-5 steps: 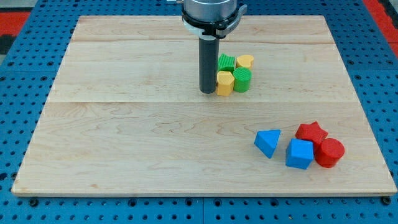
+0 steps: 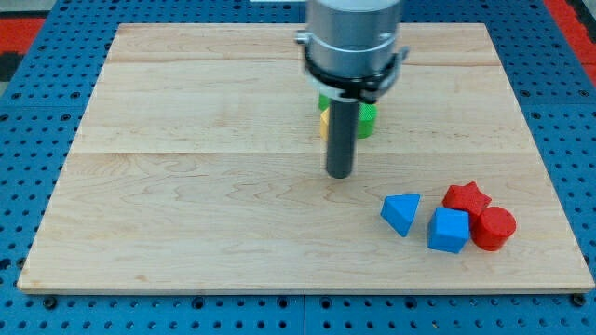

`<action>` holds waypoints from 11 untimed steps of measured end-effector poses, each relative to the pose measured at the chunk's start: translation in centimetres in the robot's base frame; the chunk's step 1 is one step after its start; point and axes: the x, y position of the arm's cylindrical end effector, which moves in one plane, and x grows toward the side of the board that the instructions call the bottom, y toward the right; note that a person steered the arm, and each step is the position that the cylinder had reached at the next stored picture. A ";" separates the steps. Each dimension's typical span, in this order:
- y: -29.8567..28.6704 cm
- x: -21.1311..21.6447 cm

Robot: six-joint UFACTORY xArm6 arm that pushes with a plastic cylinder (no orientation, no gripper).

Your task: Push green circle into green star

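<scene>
My tip (image 2: 339,175) rests on the board below the cluster of green and yellow blocks, a short way toward the view's bottom from them. The rod and arm cover most of that cluster. Only the right side of the green circle (image 2: 368,122) shows beside the rod, and a sliver of a yellow block (image 2: 323,120) shows on the rod's left. A thin strip of green (image 2: 322,99), likely the green star, peeks out above the yellow sliver. How the green circle and the star stand to each other is hidden.
A blue triangle-like block (image 2: 401,213), a blue cube (image 2: 449,230), a red star (image 2: 467,197) and a red circle (image 2: 493,228) sit grouped at the view's lower right. The wooden board (image 2: 186,186) lies on a blue perforated surface.
My tip has moved toward the view's bottom and slightly right, from beside the yellow block's left to below the cluster. The arm now hides most of the green and yellow blocks.
</scene>
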 end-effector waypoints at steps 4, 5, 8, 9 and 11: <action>8.6 -6.1; 4.4 -5.2; 9.6 -3.5; 20.6 -2.6; 21.4 10.6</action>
